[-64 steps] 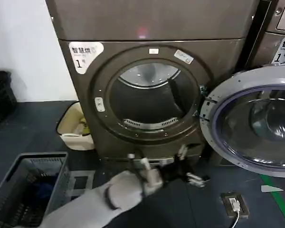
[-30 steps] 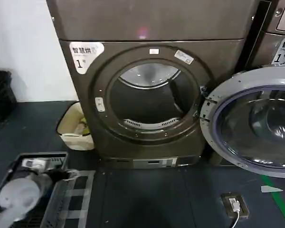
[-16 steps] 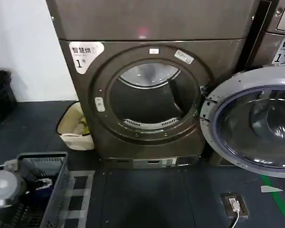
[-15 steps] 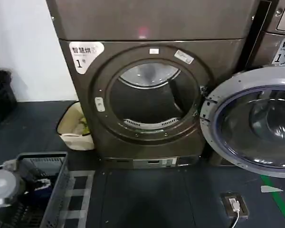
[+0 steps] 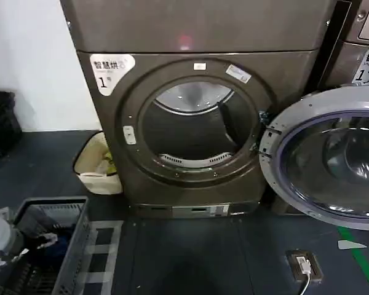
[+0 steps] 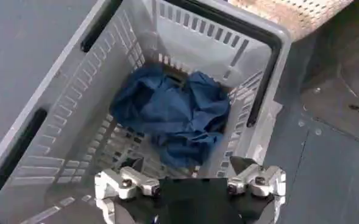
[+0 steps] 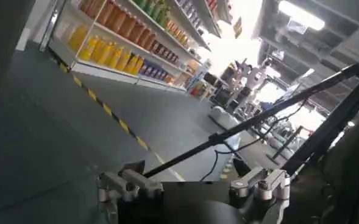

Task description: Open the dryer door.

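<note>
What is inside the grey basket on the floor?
Inside the basket lies a crumpled blue cloth. The open left claw hangs above it. Anything under the cloth is hidden.

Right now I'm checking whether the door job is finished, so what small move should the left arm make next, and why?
Probably none toward the dryer door: it already stands swung wide to the right, its pale inner side facing out and the drum open. The left gripper, jaws open, hangs over the grey basket holding a blue cloth. Lowering slightly toward that cloth looks like the sensible next move.
</note>
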Robot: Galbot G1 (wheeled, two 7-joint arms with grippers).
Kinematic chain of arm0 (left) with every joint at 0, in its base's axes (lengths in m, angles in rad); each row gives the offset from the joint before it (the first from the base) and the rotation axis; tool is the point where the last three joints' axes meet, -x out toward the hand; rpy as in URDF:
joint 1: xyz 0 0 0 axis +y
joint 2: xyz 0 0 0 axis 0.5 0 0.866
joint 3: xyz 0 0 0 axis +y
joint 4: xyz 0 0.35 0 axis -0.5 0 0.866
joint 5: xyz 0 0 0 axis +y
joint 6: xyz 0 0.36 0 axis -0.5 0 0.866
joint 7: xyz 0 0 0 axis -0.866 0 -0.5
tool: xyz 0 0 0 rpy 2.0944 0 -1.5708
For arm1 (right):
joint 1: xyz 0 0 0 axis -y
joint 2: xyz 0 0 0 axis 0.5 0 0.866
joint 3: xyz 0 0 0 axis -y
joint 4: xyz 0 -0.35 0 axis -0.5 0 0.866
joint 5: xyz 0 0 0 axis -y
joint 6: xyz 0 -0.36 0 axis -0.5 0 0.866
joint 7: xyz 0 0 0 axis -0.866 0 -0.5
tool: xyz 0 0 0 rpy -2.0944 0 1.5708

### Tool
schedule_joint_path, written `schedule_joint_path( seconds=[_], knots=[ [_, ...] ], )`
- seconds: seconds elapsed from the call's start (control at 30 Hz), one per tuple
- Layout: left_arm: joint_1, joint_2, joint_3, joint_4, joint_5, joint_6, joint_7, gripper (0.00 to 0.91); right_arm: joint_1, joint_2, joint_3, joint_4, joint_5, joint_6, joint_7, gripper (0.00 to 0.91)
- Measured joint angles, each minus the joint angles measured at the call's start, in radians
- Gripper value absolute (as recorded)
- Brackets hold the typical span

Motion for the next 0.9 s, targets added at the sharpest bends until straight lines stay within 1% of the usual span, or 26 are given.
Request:
schedule_joint_path(
  seconds=[0.33, 0.9],
  knots=[
    [-0.008, 0.010, -0.001, 0.012, -0.025, 0.000, -0.007, 0.907, 0.003, 0.002, 0.005, -0.008, -0.003, 0.005, -0.006, 0.907],
    [0.014, 0.032, -0.035, 0.005, -0.034, 0.000, -0.003, 0.907, 0.011, -0.003, 0.010, -0.013, -0.007, 0.003, -0.021, 0.907]
  ],
)
